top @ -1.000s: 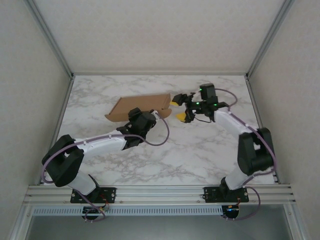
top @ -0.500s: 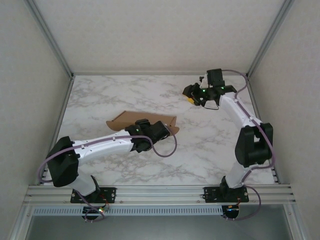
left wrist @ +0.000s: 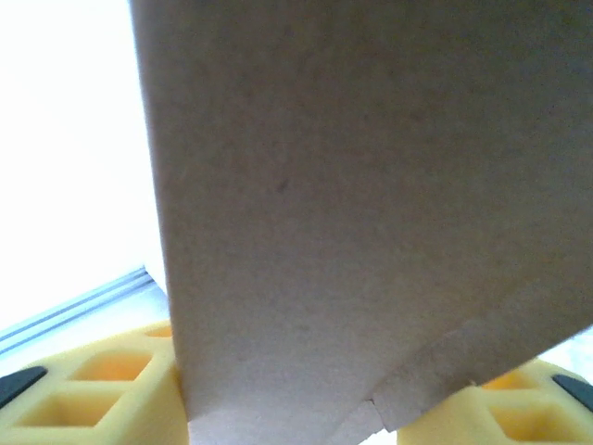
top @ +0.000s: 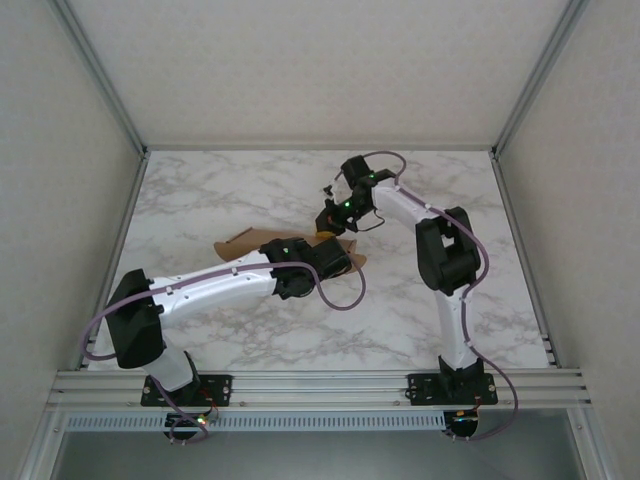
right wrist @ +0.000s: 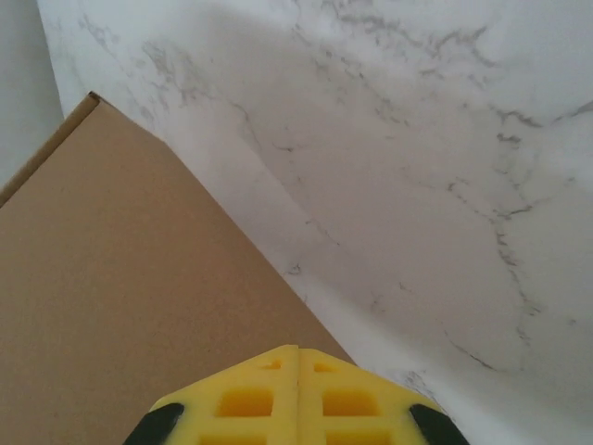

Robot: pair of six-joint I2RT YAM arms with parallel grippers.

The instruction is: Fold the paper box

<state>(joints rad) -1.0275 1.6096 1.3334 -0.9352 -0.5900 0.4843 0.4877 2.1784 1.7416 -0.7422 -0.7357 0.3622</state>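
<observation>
The paper box (top: pixel 240 241) is a plain brown cardboard piece held up left of the table's middle, partly hidden under my left arm. My left gripper (top: pixel 338 259) is at the box's right end. In the left wrist view the cardboard (left wrist: pixel 371 185) stands between the two yellow fingers (left wrist: pixel 93 394) and touches both, so my left gripper (left wrist: pixel 315 394) holds it with its jaws half open. My right gripper (top: pixel 326 232) reaches in from the far side, just above the box's right end. Its yellow fingers are pressed together with nothing between them, and my right gripper (right wrist: pixel 298 352) hovers over the flat cardboard (right wrist: pixel 120 278).
The marble table (top: pixel 450 270) is walled by metal frame posts and grey panels on the left, right and back. The right arm's elbow (top: pixel 445 250) is over the table's right side. A rail (top: pixel 320 382) runs along the near edge.
The right arm swung from the back right over to the box's right end and its jaws closed. The left arm carried the box a little nearer and to the right.
</observation>
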